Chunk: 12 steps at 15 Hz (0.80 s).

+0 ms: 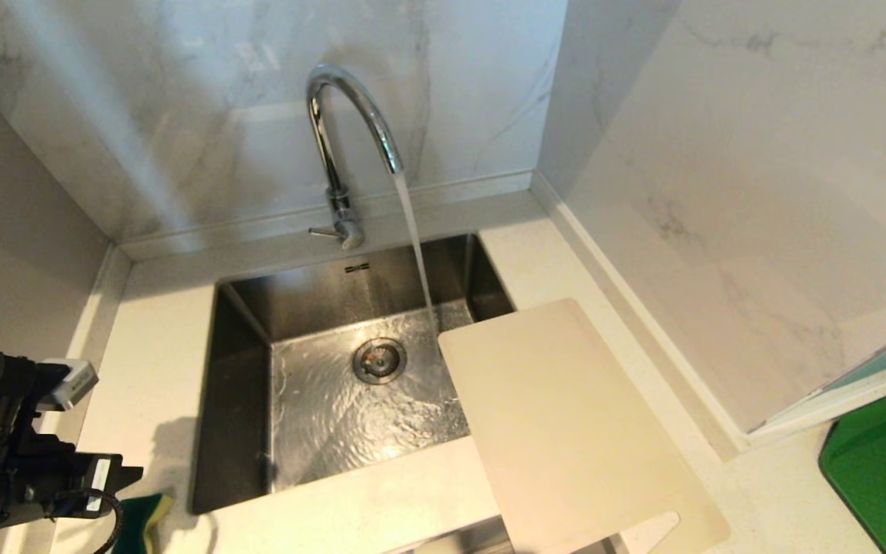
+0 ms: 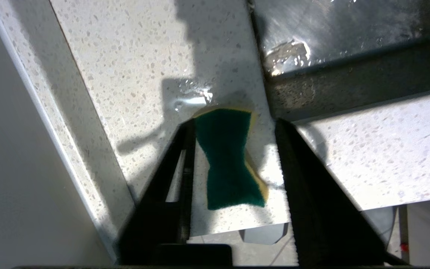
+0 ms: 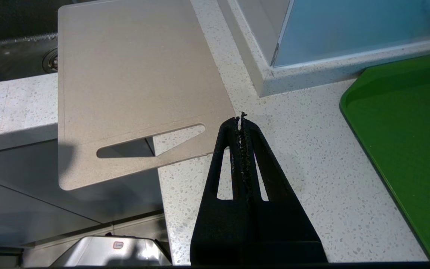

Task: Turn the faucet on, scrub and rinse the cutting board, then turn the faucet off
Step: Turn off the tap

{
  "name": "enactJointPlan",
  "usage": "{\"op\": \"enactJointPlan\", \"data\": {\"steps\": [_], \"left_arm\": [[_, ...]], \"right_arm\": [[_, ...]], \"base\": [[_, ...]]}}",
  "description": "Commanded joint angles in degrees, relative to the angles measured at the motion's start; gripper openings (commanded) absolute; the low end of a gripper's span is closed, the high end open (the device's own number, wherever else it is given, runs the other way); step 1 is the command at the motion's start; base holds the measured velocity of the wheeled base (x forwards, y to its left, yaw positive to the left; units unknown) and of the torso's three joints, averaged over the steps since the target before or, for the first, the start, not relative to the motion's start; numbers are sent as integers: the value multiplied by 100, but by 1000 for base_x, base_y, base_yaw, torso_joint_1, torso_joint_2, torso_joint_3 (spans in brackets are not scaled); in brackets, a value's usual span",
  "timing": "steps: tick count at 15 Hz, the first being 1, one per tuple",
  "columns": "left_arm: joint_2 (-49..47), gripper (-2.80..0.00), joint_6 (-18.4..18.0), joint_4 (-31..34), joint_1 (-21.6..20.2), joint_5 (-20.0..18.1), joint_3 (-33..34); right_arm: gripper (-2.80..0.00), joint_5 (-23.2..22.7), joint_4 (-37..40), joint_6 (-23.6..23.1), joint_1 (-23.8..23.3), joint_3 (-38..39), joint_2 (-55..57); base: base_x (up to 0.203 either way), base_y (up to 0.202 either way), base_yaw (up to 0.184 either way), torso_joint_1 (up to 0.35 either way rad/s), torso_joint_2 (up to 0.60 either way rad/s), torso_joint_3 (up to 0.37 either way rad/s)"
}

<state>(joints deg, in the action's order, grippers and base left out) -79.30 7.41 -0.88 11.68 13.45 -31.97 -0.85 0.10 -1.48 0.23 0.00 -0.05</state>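
The cutting board [image 1: 566, 415] lies diagonally across the sink's [image 1: 243, 400] front-right corner, slot handle overhanging the worktop's [image 1: 158, 338] front edge. The left gripper [image 2: 233, 149], fingers spread, hovers above the sponge [image 2: 230, 160]; the right gripper [image 3: 242, 123] is pressed together.

I could read no text anywhere. A small dark mark [image 1: 356, 268] sat on the back wall of the sink [image 1: 243, 400], just below the faucet [image 1: 339, 154], but its letters were too small to make out. A white sticker [image 1: 99, 474] on my left arm showed only an unreadable smudge. A small red-edged label [image 3: 118, 245] on the metal part below my right gripper [image 3: 242, 120] was too blurred to read.
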Motion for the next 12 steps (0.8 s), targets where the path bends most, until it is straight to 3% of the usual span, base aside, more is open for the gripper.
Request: {"op": "enactJointPlan", "data": {"steps": [1,4,8,12], "left_arm": [[15,-280,14,7,150,9,-190],[-39,-280,82,396,618,75,-703],[-498,-280,495,1182,1278,220,-1814],[-1028,-280,697,1313,1700,456,-2272]], "right_arm": [[-280,-3,-1,-2,-5,2,5],[-280,-3,-1,-2,3,0,5],[-280,6,-1,7,3,0,5],[-280,4,-1,7,3,0,5]], "base": [[0,0,0,0,0,0],[0,0,0,0,0,0],[0,0,0,0,0,0],[0,0,0,0,0,0]]}}
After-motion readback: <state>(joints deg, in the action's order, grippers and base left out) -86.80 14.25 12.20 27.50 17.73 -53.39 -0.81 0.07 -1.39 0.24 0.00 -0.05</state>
